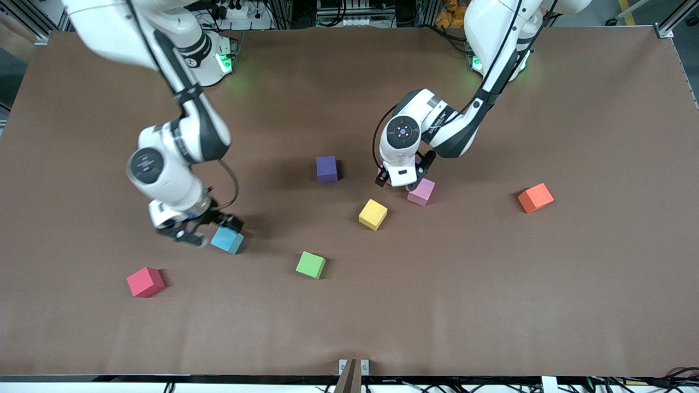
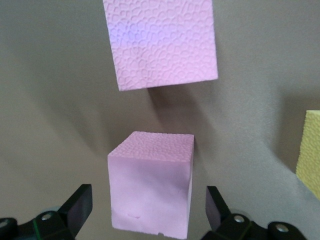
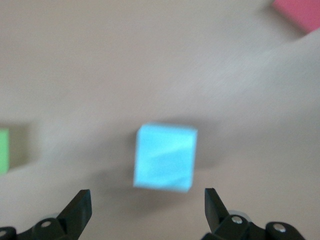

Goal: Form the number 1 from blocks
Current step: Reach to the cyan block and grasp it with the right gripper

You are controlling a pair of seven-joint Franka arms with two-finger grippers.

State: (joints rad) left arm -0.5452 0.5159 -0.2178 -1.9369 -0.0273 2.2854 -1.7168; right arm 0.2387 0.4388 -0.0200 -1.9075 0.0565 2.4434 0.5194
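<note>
Since the blocks look like light, grippy foam, flat opposite faces suit pinching: left tool (image 1: 398, 183) is hovering spread over the pink cube (image 1: 421, 191) mid-worktop (right tool (image 1: 203, 232) spread beside the light blue cube (image 1: 227, 239)).

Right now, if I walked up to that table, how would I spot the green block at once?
Start at the brown table and find the right gripper, hanging open by the light blue block. The green block sits alone, a little nearer the front camera than the light blue block and the yellow block. It is the only green cube there.
</note>
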